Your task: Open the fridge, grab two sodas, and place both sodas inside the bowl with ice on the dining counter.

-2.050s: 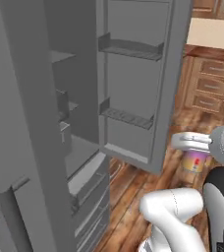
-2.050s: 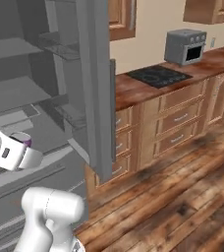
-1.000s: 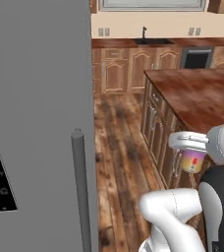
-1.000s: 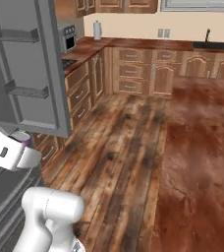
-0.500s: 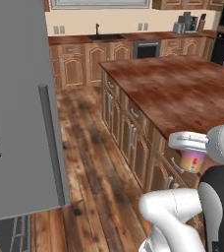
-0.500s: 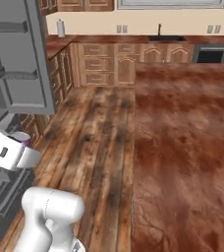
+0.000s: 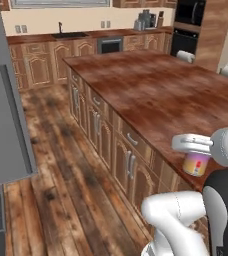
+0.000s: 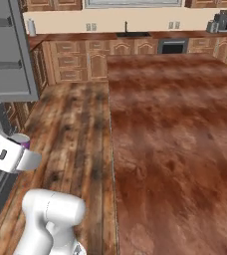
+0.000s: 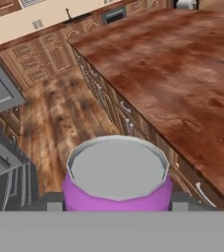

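Gripper [image 7: 195, 152] closed on the purple-pink soda can [image 7: 196, 164] — can upright, its silver top close under the hand camera [image 9: 116, 167]. Dining counter [image 7: 156, 95] lies ahead and to the arm's right, long axis running away toward the far kitchen wall. Bowl with ice not made out on the visible top — likely farther along. Fridge door [image 8: 16, 55] stands open at left.

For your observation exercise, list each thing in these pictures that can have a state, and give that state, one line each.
Short purple-pink soda can: upright, held in the tool.
Tool: shut on the can.
Tall grey metal fridge: door open, door shelves showing.
Long glossy reddish-brown dining counter: drawers and doors below shut.
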